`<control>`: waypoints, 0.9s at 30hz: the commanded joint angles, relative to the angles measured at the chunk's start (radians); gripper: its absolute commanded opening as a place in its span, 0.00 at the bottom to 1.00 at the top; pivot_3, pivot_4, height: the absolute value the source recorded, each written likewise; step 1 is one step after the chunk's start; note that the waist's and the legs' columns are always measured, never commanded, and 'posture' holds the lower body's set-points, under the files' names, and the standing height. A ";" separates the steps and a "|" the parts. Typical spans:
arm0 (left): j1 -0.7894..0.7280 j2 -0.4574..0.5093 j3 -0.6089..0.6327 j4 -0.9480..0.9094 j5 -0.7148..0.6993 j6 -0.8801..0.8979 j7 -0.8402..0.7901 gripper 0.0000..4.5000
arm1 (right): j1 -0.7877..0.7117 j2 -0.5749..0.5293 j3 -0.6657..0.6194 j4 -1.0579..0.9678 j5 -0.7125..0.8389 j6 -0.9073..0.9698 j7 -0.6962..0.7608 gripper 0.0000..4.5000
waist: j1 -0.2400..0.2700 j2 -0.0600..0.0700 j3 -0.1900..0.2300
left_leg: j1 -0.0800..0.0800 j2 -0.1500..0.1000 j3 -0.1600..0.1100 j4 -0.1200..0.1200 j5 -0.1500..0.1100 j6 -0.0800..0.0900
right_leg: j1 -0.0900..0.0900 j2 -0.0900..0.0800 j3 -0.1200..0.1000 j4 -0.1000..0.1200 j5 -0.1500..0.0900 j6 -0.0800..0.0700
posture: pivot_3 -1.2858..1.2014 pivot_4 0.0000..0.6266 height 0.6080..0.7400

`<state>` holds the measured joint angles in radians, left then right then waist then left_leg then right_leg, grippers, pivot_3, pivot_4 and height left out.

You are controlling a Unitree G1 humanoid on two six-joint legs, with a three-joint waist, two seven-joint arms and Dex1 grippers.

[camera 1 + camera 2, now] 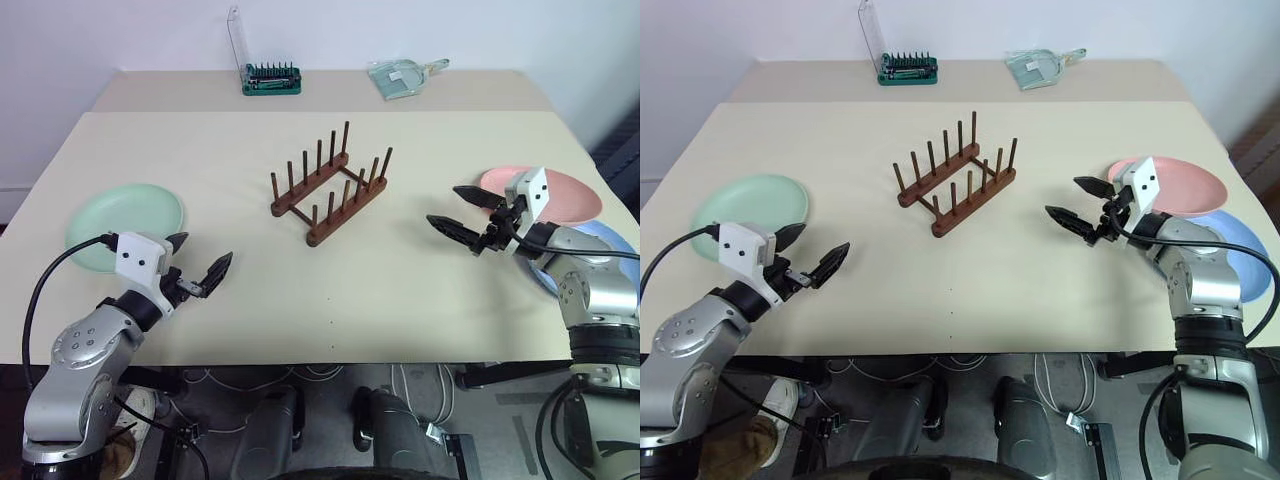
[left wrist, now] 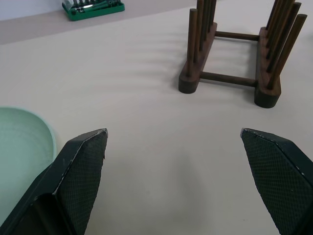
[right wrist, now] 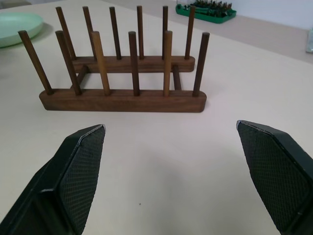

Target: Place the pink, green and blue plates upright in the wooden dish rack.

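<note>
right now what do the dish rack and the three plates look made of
Wooden dish rack: dark brown wood by the look, with a smooth low-sheen finish and round dowel pegs set in two rails. Green plate, pink plate and blue plate: probably matte plastic, given their flat pastel colour without glare; glazed ceramic seems unlikely.

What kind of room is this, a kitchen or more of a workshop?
Probably a lab or test room, not a kitchen: a plain table against a bare wall, with cables on the floor, holding only a wooden dish rack, plastic plates, a clear dustpan and a green box of tool bits.
</note>
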<state>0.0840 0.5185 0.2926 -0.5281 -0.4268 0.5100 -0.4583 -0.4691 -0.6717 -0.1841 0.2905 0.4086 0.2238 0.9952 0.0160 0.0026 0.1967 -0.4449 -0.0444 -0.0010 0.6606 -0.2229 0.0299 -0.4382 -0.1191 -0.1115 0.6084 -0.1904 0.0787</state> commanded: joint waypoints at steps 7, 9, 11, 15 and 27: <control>0.019 -0.010 -0.052 -0.121 -0.020 0.026 0.015 1.00 | -0.032 -0.004 0.003 -0.079 0.008 0.056 -0.033 0.98 | -0.002 0.000 0.000 | 0.000 0.000 0.000 0.000 0.000 0.000 | 0.000 0.000 0.000 0.000 0.000 0.000 | 0.52 0.24 1.00; 0.022 -0.011 -0.072 -0.124 -0.013 0.027 0.013 1.00 | -0.027 -0.006 0.005 -0.092 0.005 0.065 -0.034 0.98 | -0.001 0.000 0.000 | 0.000 0.000 0.000 0.000 0.000 0.000 | 0.000 0.000 0.000 0.000 0.000 0.000 | 0.52 0.24 1.00; 0.022 -0.016 -0.124 -0.122 0.002 0.026 0.008 1.00 | -0.005 -0.003 0.011 -0.124 0.000 0.077 -0.041 0.98 | -0.001 0.000 0.000 | 0.000 0.000 0.000 0.000 0.000 0.000 | 0.000 0.000 0.000 0.000 0.000 0.000 | 0.52 0.24 1.00; -0.030 -0.020 -0.245 -0.073 0.030 0.016 -0.029 1.00 | 0.060 0.035 0.023 -0.243 0.016 0.115 -0.081 0.98 | 0.004 0.000 0.000 | 0.000 0.000 0.000 0.000 0.000 0.000 | 0.000 0.000 0.000 0.000 0.000 0.000 | 0.52 0.24 1.00; -0.321 -0.115 -0.443 0.359 0.234 -0.118 -0.021 1.00 | 0.299 0.125 -0.006 -0.573 0.090 0.203 -0.230 0.98 | 0.026 0.001 0.000 | 0.000 0.000 0.001 -0.001 0.000 0.001 | -0.001 0.001 0.000 0.000 0.000 0.000 | 0.52 0.24 1.00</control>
<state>-0.2020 0.4164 -0.1739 -0.2057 -0.2080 0.4224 -0.4983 -0.1896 -0.5574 -0.1663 -0.2064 0.4643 0.4160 0.7856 0.0424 0.0034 0.1964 -0.4448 -0.0444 -0.0002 0.6598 -0.2225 0.0309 -0.4388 -0.1184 -0.1115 0.6088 -0.1902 0.0791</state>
